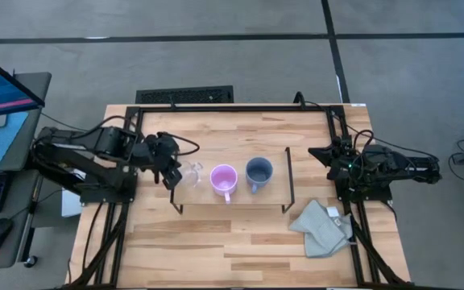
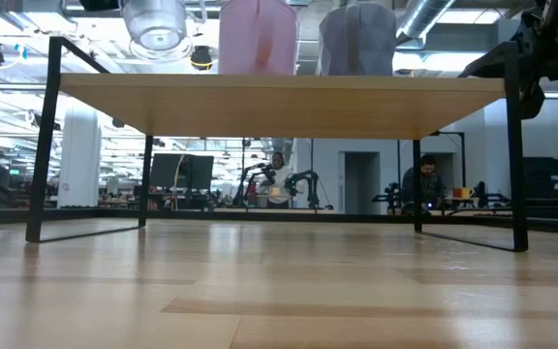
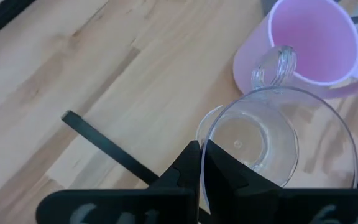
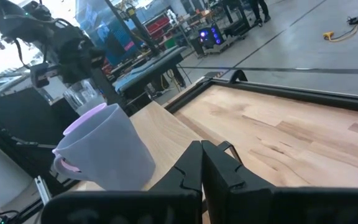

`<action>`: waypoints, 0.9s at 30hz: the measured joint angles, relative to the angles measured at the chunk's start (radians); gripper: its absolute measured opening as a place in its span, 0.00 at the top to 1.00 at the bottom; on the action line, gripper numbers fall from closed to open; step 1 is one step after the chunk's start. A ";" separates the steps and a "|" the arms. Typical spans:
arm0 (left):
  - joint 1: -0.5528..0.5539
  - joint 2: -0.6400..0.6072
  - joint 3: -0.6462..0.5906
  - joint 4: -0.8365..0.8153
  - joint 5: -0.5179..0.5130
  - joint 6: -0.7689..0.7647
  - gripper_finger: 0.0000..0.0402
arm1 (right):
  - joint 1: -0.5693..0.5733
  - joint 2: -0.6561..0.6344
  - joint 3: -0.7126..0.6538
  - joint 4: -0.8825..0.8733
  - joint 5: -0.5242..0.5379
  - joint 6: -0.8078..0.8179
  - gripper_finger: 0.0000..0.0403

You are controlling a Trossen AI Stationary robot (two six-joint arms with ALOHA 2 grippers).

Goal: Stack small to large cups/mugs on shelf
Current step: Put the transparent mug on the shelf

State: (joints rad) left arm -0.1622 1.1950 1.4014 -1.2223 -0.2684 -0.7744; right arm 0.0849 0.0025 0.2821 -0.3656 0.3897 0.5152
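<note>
So all 3 cups are in a row: the clear glass cup (image 1: 190, 173) in the air above the shelf at the left end, the pink mug (image 1: 223, 178) on the shelf in the middle, and the blue-grey mug (image 1: 258, 171) to its right. From the low view you just see their bottoms poking above the shelf's wooden top, the glass cup's higher than the mugs'.

The left gripper (image 1: 170, 169) is right at the glass cup. In the left wrist view its fingers are pinched together on the near rim of the glass cup (image 3: 272, 143), so it's gripping it, with the pink mug (image 3: 306, 43) touching or just behind the glass handle, can't tell which.

The right gripper (image 1: 322, 152) hangs near the shelf's right end, not touching anything. Its wrist view shows the fingers closed with nothing between them, looking across at the blue-grey mug (image 4: 107, 155).

A grey-green cloth (image 1: 322, 227) lies on the table (image 1: 216, 250), near the right front corner
</note>
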 joint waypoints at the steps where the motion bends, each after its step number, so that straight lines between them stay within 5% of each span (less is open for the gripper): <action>1: 0.007 0.000 0.000 0.004 0.000 0.007 1.00 | 0.000 0.000 0.000 0.000 0.000 0.000 0.94; 16: 0.023 -0.001 0.000 0.070 -0.057 0.089 1.00 | 0.000 0.000 0.000 0.000 0.000 0.000 0.94; 27: 0.002 -0.124 0.000 0.069 -0.151 0.065 1.00 | 0.000 0.000 0.000 0.000 0.000 0.000 0.94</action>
State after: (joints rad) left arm -0.1602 1.0708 1.4017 -1.1534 -0.4190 -0.7097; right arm 0.0849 0.0029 0.2821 -0.3653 0.3893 0.5156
